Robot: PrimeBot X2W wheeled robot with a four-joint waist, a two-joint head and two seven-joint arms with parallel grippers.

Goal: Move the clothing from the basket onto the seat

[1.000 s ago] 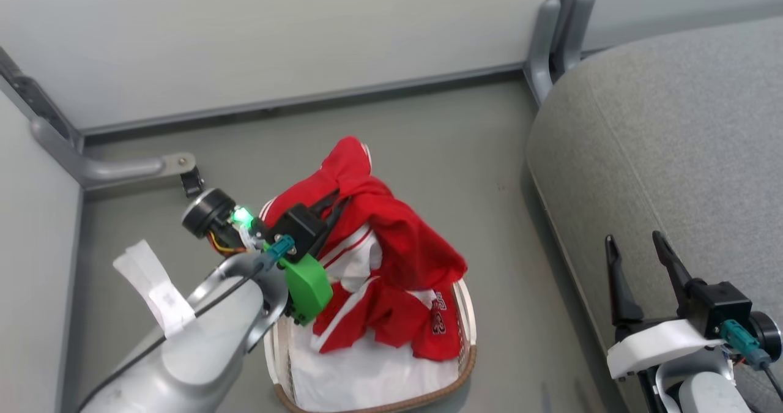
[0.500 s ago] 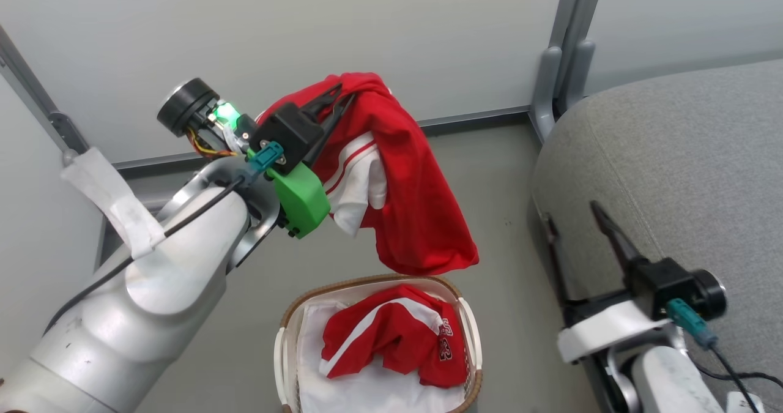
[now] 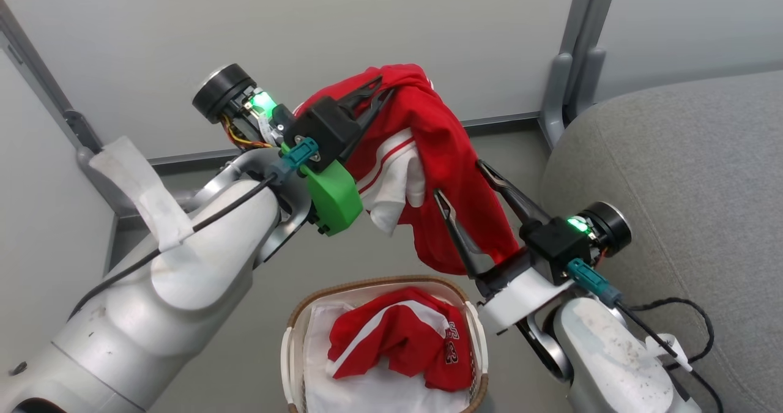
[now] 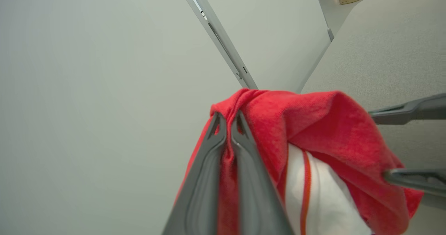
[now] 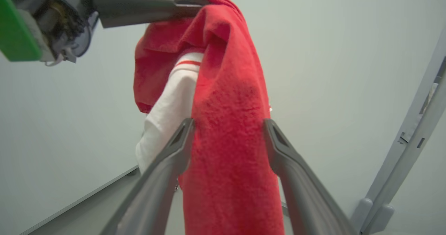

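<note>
Pinched tight in the left gripper (image 3: 382,85) by its top fold: one red garment (image 3: 446,156), hanging long-axis down from the closed fingertips. Astride its lower half, not closed on it: the right gripper (image 3: 459,179), fingers spread wide, cloth between them. Well below both: the basket (image 3: 367,283), second red garment (image 3: 391,339) inside. Just beside the right gripper's wrist, on its outer side: the seat (image 3: 673,174). Likely next, a carry that way, away from the left gripper.

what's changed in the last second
The left gripper, shut on one red garment, has lifted it up clear of the basket. The right gripper has swung over from beside the seat, its open fingers now straddling the hanging cloth. The other red garment stays in the basket.
</note>
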